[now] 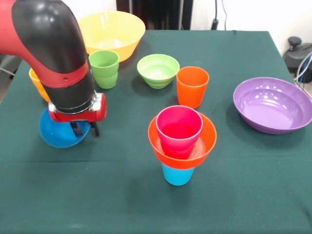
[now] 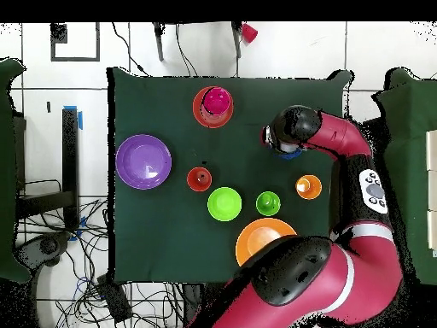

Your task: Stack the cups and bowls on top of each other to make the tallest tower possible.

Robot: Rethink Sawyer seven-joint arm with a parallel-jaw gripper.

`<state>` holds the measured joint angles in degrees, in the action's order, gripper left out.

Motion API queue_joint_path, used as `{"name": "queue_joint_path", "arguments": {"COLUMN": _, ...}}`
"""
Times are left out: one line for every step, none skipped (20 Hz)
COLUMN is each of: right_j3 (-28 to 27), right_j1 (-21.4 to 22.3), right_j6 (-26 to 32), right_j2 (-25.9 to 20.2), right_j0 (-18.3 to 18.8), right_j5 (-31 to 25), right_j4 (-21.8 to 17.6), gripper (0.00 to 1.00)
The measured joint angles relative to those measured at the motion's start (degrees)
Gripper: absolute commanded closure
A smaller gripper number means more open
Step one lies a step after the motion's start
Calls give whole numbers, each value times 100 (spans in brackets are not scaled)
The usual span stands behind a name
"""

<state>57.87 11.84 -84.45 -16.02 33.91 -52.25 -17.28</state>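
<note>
At the left of the frame, the gripper [image 1: 85, 128] is being held low over the blue bowl [image 1: 58, 134]; its fingers are open. A centred grasp is being called for before the tower [image 1: 181, 141], at lower centre, is being topped.
</note>
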Motion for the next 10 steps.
{"name": "queue_joint_path", "arguments": {"right_j3": -23, "right_j1": 51, "right_j6": 0, "right_j2": 2, "right_j0": 14, "right_j5": -5, "right_j4": 2, "gripper": 100}}
{"name": "queue_joint_path", "arguments": {"right_j3": -53, "right_j1": 108, "right_j6": 1, "right_j2": 4, "right_j0": 28, "right_j5": -7, "right_j4": 2, "gripper": 100}}
{"name": "queue_joint_path", "arguments": {"right_j3": -116, "right_j1": 192, "right_j6": 1, "right_j2": 2, "right_j0": 48, "right_j5": 0, "right_j4": 4, "gripper": 100}}
{"name": "queue_joint_path", "arguments": {"right_j3": -140, "right_j1": 208, "right_j6": 1, "right_j2": 1, "right_j0": 51, "right_j5": -2, "right_j4": 5, "gripper": 100}}
{"name": "queue_joint_path", "arguments": {"right_j3": -179, "right_j1": 224, "right_j6": 1, "right_j2": 0, "right_j0": 52, "right_j5": -2, "right_j4": 5, "gripper": 100}}
{"name": "queue_joint_path", "arguments": {"right_j3": -210, "right_j1": 228, "right_j6": 1, "right_j2": -2, "right_j0": 51, "right_j5": -1, "right_j4": 5, "gripper": 100}}
{"name": "queue_joint_path", "arguments": {"right_j3": -225, "right_j1": 228, "right_j6": 1, "right_j2": -2, "right_j0": 50, "right_j5": -2, "right_j4": 6, "gripper": 100}}
{"name": "queue_joint_path", "arguments": {"right_j3": -259, "right_j1": 215, "right_j6": 1, "right_j2": -3, "right_j0": 47, "right_j5": -2, "right_j4": 5, "gripper": 100}}
{"name": "queue_joint_path", "arguments": {"right_j3": -277, "right_j1": 199, "right_j6": 1, "right_j2": -2, "right_j0": 43, "right_j5": -2, "right_j4": 2, "gripper": 100}}
{"name": "queue_joint_path", "arguments": {"right_j3": -284, "right_j1": 190, "right_j6": 1, "right_j2": -3, "right_j0": 41, "right_j5": -4, "right_j4": 4, "gripper": 100}}
